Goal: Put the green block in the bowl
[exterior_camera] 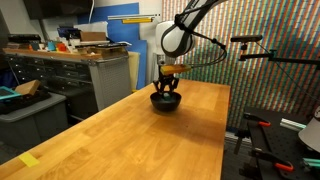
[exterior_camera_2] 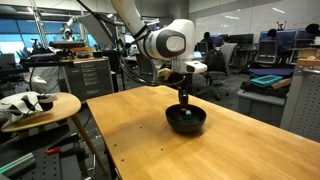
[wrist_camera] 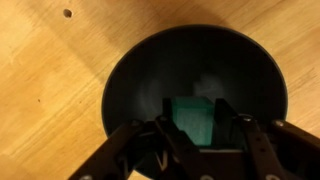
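The black bowl [exterior_camera: 165, 102] stands on the wooden table, toward its far end; it also shows in the other exterior view [exterior_camera_2: 186, 121] and fills the wrist view [wrist_camera: 130, 70]. My gripper [wrist_camera: 197, 110] reaches down into the bowl in both exterior views [exterior_camera: 166, 88] [exterior_camera_2: 184, 100]. Its fingers are opening around the green block [wrist_camera: 195, 128], one on each side, just above the bowl's bottom. The block is visible in both exterior views.
The wooden table [exterior_camera: 150, 140] stretches toward the camera, with a flat yellow piece [exterior_camera: 29, 160] near its front corner. A round side table [exterior_camera_2: 40, 105] with objects stands beside it. Cabinets [exterior_camera: 60, 75] and a workbench with a blue tray [exterior_camera_2: 265, 80] lie beyond.
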Robot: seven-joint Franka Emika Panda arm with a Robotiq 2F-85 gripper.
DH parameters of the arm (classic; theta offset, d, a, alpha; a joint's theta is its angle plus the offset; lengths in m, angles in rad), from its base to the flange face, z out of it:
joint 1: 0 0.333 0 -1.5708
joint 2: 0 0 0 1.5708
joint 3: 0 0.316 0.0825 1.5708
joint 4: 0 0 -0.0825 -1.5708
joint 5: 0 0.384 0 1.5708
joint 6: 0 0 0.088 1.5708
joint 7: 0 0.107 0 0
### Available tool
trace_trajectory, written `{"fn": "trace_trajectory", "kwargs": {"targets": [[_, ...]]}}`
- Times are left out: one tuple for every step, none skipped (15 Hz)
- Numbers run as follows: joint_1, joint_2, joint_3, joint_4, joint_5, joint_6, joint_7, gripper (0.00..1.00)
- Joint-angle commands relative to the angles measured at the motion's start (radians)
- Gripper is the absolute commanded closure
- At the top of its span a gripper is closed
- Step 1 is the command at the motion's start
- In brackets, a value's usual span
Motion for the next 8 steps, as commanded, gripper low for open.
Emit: {"fn": "trace_trajectory", "kwargs": {"targets": [[-0.009,-0.003,-0.002,0.025,0.034,0.0,-0.012,0.18],[-0.011,-0.011,0.0,0.023,0.039,-0.006,-0.014,0.09],[-0.01,-0.02,-0.001,0.02,0.039,-0.011,-0.013,0.02],[-0.009,-0.027,-0.001,0.018,0.041,-0.015,-0.012,0.0],[-0.007,-0.036,-0.002,0.015,0.04,-0.019,-0.01,0.0],[-0.006,-0.049,0.0,0.011,0.041,-0.026,-0.01,0.0],[-0.003,-0.061,-0.001,0.009,0.036,-0.034,-0.009,0.0],[-0.005,-0.071,0.006,0.011,0.038,-0.053,-0.022,0.0]]}}
